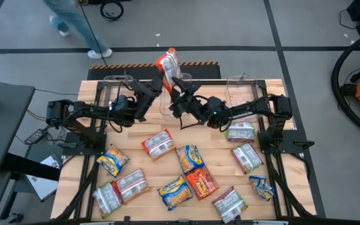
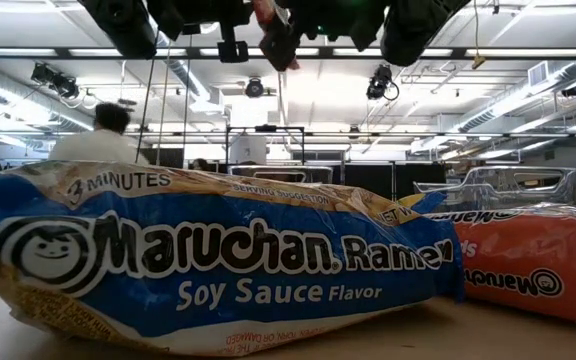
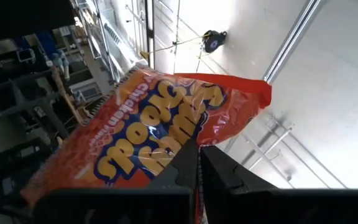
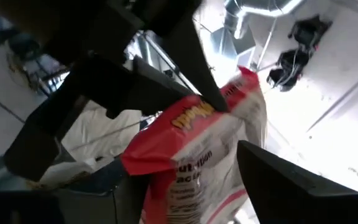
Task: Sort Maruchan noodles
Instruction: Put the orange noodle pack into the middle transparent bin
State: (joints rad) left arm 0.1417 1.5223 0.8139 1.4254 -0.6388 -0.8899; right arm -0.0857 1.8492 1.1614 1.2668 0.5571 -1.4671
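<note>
Two dark arms meet above the far middle of the tabletop point(image 1: 220, 153), and between them an orange-red packet point(image 1: 166, 63) is lifted clear of the wood, standing on end. The left pincer point(image 1: 157, 82) is closed tight on that packet: in the left wrist view its fingers point(image 3: 185, 168) pinch the lower edge of the wrapper point(image 3: 166, 134), whose yellow lettering faces the camera. The right pincer point(image 1: 179, 89) sits just beside it with its jaws spread wide on either side of the same packet, and in the right wrist view the white back panel of the wrapper point(image 4: 197, 155) lies between its dark fingers point(image 4: 284, 186); whether those fingers touch the plastic cannot be told.

Three clear plastic bins point(image 1: 241, 87) stand in a row along the far edge, partly hidden by the arms.

About a dozen more noodle packets lie flat over the near half of the tabletop. A silvery-white one point(image 1: 157, 144) lies near the middle, and another point(image 1: 240, 132) near the right edge beside the right arm. A yellow-and-blue packet point(image 1: 112, 162) lies toward the left edge, another point(image 1: 190, 157) at the centre, with an orange-red one point(image 1: 200, 184) just nearer. In the low view a blue soy sauce packet point(image 2: 208, 265) fills the foreground, an orange-red one point(image 2: 533, 265) beside it.

A person in a white top point(image 2: 103, 142) shows in the room beyond.
</note>
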